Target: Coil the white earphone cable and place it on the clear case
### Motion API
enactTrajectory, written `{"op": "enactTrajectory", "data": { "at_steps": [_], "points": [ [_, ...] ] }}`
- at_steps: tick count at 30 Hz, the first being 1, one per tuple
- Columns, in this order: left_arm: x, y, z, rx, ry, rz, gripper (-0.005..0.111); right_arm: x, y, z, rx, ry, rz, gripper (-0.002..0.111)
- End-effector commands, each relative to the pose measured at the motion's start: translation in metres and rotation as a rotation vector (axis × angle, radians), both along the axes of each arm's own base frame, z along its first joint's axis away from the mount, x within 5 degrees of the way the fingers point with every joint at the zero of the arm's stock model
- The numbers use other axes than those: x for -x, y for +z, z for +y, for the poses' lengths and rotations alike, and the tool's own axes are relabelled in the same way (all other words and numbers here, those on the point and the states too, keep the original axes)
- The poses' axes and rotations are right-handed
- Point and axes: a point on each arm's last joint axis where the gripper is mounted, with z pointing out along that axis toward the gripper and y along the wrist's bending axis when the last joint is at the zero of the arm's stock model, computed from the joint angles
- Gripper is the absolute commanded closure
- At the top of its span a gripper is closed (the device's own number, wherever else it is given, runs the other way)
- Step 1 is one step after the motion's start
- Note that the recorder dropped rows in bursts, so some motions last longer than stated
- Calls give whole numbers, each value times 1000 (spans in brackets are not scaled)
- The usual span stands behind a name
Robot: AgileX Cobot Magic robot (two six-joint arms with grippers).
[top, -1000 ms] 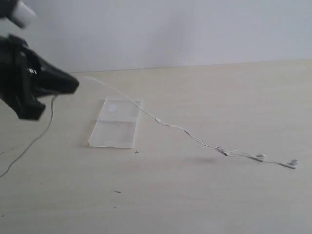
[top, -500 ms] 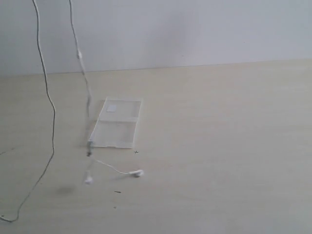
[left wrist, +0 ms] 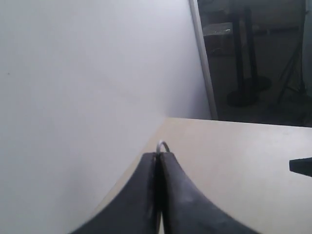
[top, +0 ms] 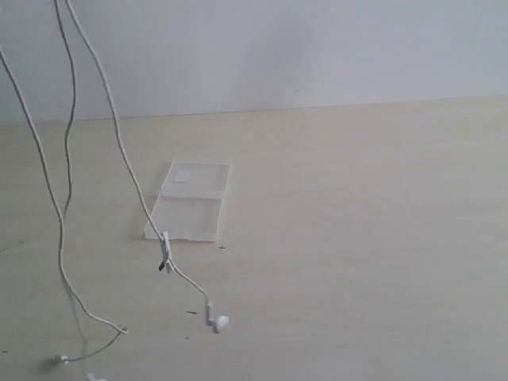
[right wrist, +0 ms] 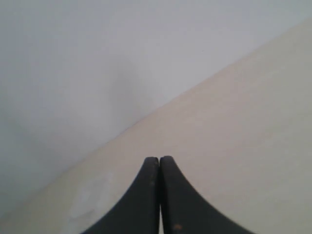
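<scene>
**Pale worktop, cable's gone airborne**

Plain white wall (top: 317, 48) behind, bare light worktop (top: 373, 262) in front, and things have changed fast. A second ago the white earphone cable (top: 119, 144) was stretched low across the worktop, with the buds way out at 4 o'clock from the clear case (top: 190, 202). Now it's been hoisted, and three strands drop in from past the top edge of the exterior view, over at 10 o'clock of the case.

The inline remote (top: 165, 252) dangles just off the case's near edge. One earbud (top: 220, 323) sits around 6 o'clock and the other earbud (top: 62, 359) is down at 7 o'clock. Can't tell if the buds are touching the surface or just swinging.

The left tool (left wrist: 158, 155) is pinched together on the cable, and you can see a tiny white loop poking out at its tips. The right tool (right wrist: 159, 158) is closed too, with nothing in it as far as I can see.

My read is that it's gathered off the worktop but not coiled at all, just long loose hangs. The thin, floppy wire will keep swaying. The case lies flat and see-through with its little white patch at the far end, and there's nothing on it yet.
</scene>
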Motion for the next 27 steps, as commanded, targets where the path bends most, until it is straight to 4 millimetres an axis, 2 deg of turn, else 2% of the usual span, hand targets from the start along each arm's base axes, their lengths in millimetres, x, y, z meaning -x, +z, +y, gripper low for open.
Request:
{"op": "enactTrajectory", "data": {
  "at_steps": [1, 2, 4, 5, 6, 7, 9, 12, 15, 18, 20, 23, 27],
  "points": [
    [11, 2, 3, -63, 4, 63, 107, 0, 10, 0, -311, -22, -94, 108],
    [10, 1, 3, -73, 4, 78, 107, 0, 11, 0, -275, -20, -101, 108],
    [4, -5, 2, -104, 0, 123, 107, 4, 32, 0, -201, -6, -156, 108],
    [-2, -7, 1, -108, -3, 143, 107, 8, 49, 0, -151, 1, -205, 108],
    [-4, -6, 0, -106, -2, 143, 107, 10, 56, 0, -125, 3, -228, 108],
    [-6, 0, -1, -91, -13, 129, 107, 14, 72, -1, -55, 4, -285, 108],
    [-2, 16, -2, -54, -25, 84, 107, 18, 86, -1, -26, 5, -327, 108],
    [8, 38, -1, -17, -34, 9, 107, 13, 98, 1, -155, 23, -301, 108],
    [17, 50, 0, 5, -38, -29, 107, 10, 109, 1, -113, 21, -308, 108],
    [21, 53, 0, 11, -40, -44, 107, 4, 128, 5, 49, 51, -269, 108],
    [22, 54, 0, 20, -51, -41, 107, -1, 139, 8, 94, 85, -241, 108],
    [23, 55, -1, 41, -70, -43, 107, -12, 151, 18, 162, 194, -187, 108],
    [29, 61, -1, 56, -81, -63, 107, -27, 162, 42, 292, 461, -208, 108]
  ]
}}
